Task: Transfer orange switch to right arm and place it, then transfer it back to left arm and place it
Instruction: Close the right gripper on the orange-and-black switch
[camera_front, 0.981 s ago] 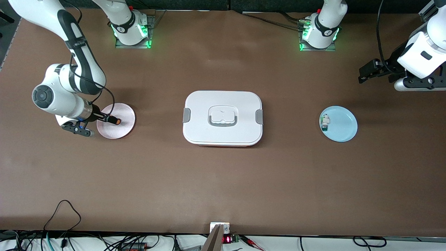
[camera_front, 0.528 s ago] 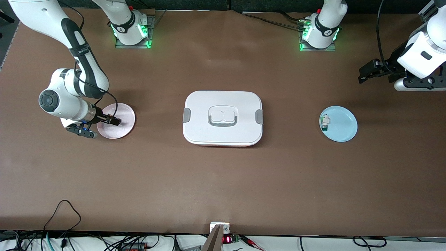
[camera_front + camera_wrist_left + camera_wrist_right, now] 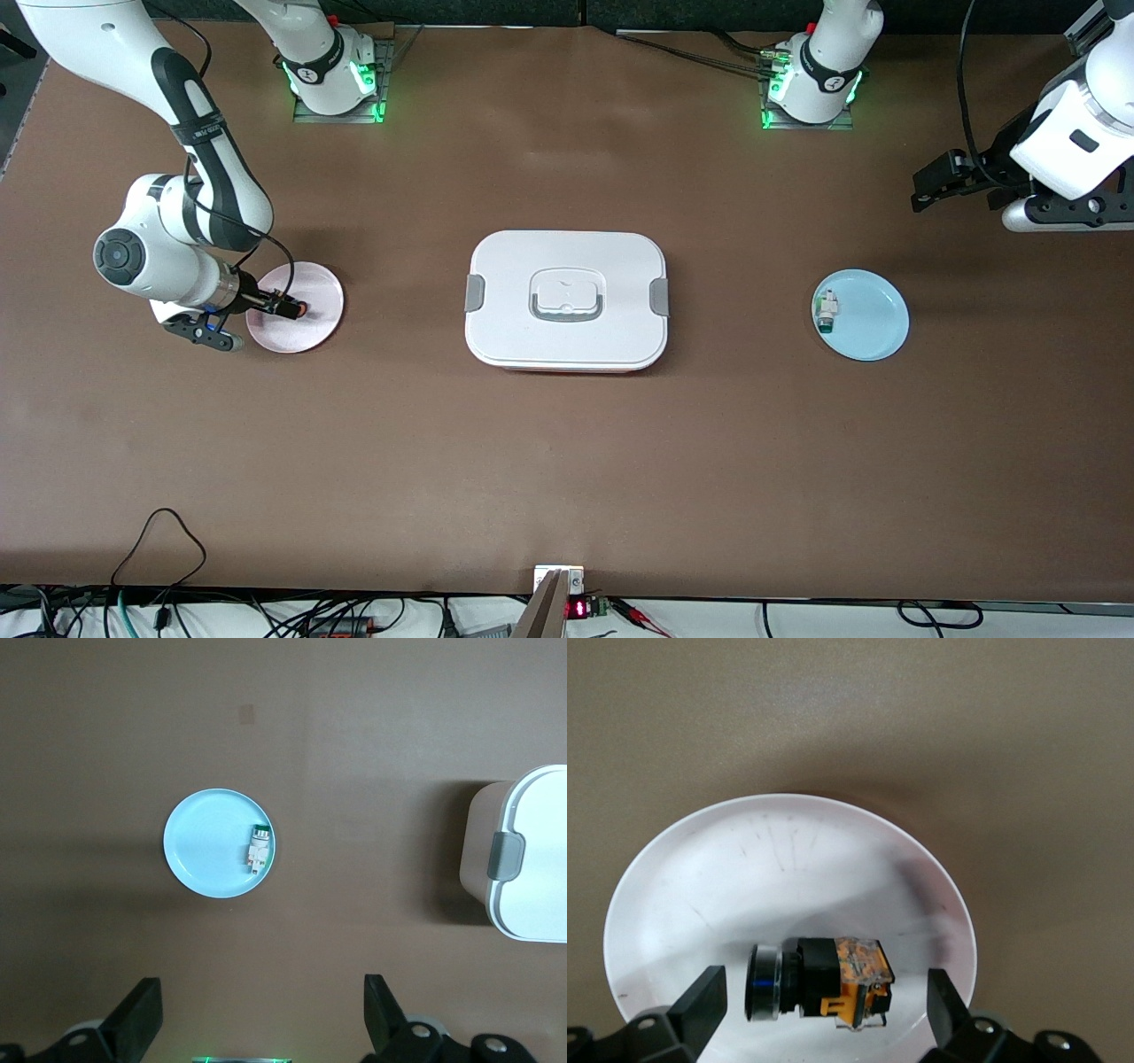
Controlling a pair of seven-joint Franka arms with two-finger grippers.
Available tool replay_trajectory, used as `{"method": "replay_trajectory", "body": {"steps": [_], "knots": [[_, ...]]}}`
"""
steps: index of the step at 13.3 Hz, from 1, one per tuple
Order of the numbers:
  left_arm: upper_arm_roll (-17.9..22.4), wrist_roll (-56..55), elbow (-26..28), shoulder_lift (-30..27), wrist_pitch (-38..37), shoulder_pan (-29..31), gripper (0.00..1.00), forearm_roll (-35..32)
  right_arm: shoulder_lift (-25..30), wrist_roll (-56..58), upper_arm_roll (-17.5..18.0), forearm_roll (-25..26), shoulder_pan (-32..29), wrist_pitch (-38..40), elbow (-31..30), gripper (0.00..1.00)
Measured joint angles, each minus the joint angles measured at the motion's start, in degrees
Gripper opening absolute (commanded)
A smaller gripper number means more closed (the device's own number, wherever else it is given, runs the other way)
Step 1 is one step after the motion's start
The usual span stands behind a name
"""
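Note:
The orange switch (image 3: 819,979), black with an orange end, lies on its side on a pale pink plate (image 3: 788,868) toward the right arm's end of the table. My right gripper (image 3: 824,1014) is low over that plate and open. One finger stands on each side of the switch and neither touches it. In the front view the right gripper (image 3: 285,307) covers most of the switch (image 3: 302,308). The white box (image 3: 567,299) sits at the table's middle. My left gripper (image 3: 927,186) waits open and empty, high over the left arm's end of the table.
A light blue plate (image 3: 873,317) holding a small white-and-green component (image 3: 827,311) lies between the box and the left arm's end; the left wrist view shows the plate (image 3: 208,855) and the box's latch side (image 3: 532,868). Cables run along the table's front edge.
The right arm's wrist shifted slightly toward the pink plate and its open fingers settled around the switch. The left arm, box and blue plate stayed put.

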State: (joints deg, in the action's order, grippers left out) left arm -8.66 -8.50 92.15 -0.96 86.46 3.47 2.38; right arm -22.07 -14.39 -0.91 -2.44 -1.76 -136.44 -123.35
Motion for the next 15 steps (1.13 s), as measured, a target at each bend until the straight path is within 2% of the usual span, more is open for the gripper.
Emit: {"method": "replay_trajectory", "body": {"steps": [8,15], "knots": [[0.00,0.00,0.00,0.02,0.00,0.00,1.00,0.00,-0.90,-0.17,0.15,-1.31,0.00,-4.11,-2.97,1.00],[-0.05,0.00,0.00,0.03,0.00,0.00,1.00,0.00,-1.10,-0.19,0.18,-2.10,0.01,-4.45,-3.56,1.00]]}}
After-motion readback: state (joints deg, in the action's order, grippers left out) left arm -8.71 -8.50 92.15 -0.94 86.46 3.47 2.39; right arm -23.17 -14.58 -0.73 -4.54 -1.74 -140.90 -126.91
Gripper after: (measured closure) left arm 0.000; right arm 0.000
